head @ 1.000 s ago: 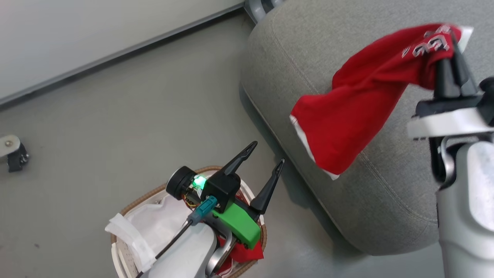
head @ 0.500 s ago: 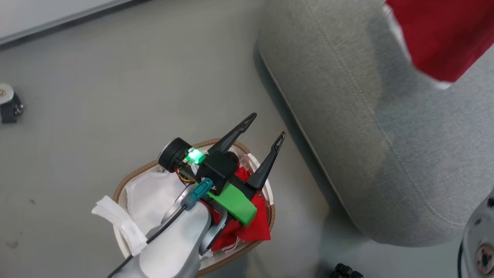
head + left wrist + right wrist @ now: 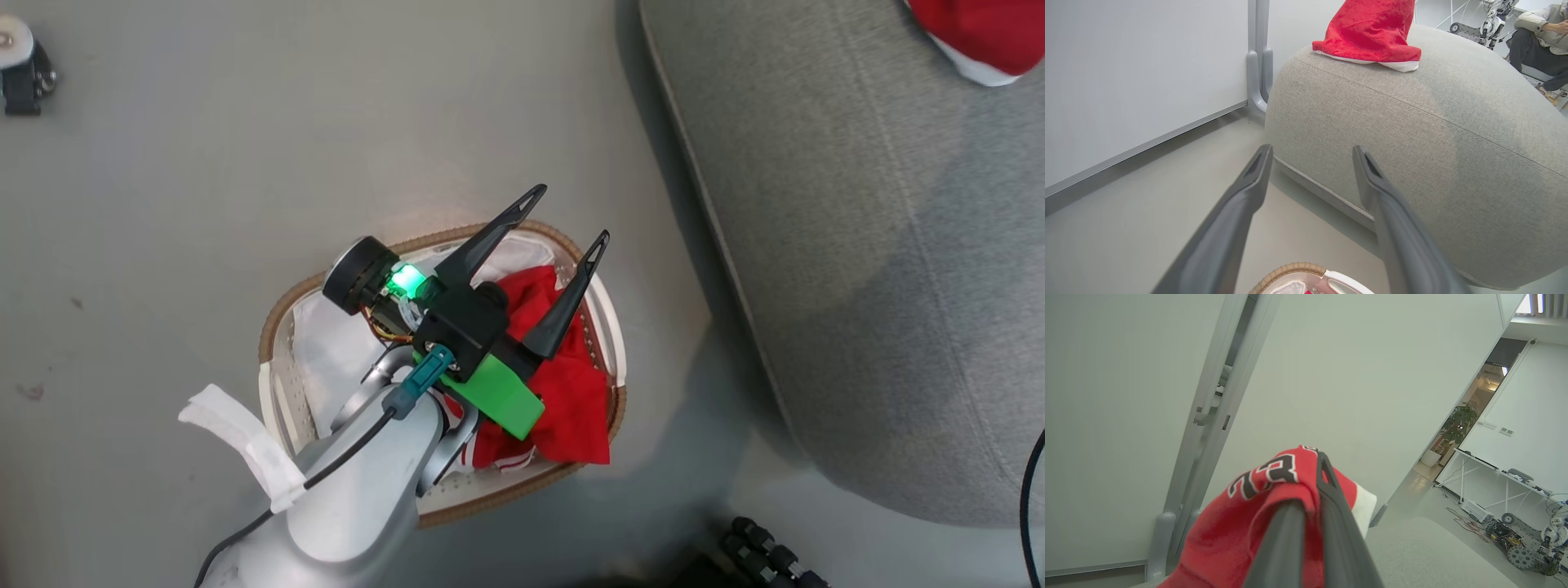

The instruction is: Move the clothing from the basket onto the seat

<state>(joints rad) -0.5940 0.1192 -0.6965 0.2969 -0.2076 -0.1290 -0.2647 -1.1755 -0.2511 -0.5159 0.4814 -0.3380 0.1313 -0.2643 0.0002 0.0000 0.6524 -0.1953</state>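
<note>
Red fabric, item one: held garment [image 3: 1237, 526], white-trimmed with black-and-white lettering, pinched between the closed jaws of the right gripper [image 3: 1312, 473]. In the left wrist view its white hem hangs over the seat [image 3: 1412, 143], close to the edge nearest the wall panel [image 3: 1126, 81]; the upper part runs out of frame.

Red fabric, item two: basket garment [image 3: 571, 392], crumpled, white stripes showing at its near edge. It lies inside the basket [image 3: 277, 384], on the side toward the seat, over the white liner [image 3: 326, 351].

Basket: oval, white perforated wall, brown woven-look rim. It stands on the grey floor [image 3: 204, 204] just beside the seat; contact between them cannot be told.

Seat: large grey upholstered cushion with rounded corners and a stitched seam.

Left gripper [image 3: 571, 212]: poised above the basket, jaws spread wide with nothing between them, fingers angled toward the seat. A green housing [image 3: 498, 396] sits on the wrist.

Sundries: castor [image 3: 20, 69] on the floor, well apart from the basket; seated person [image 3: 1539, 36] beyond the seat.
</note>
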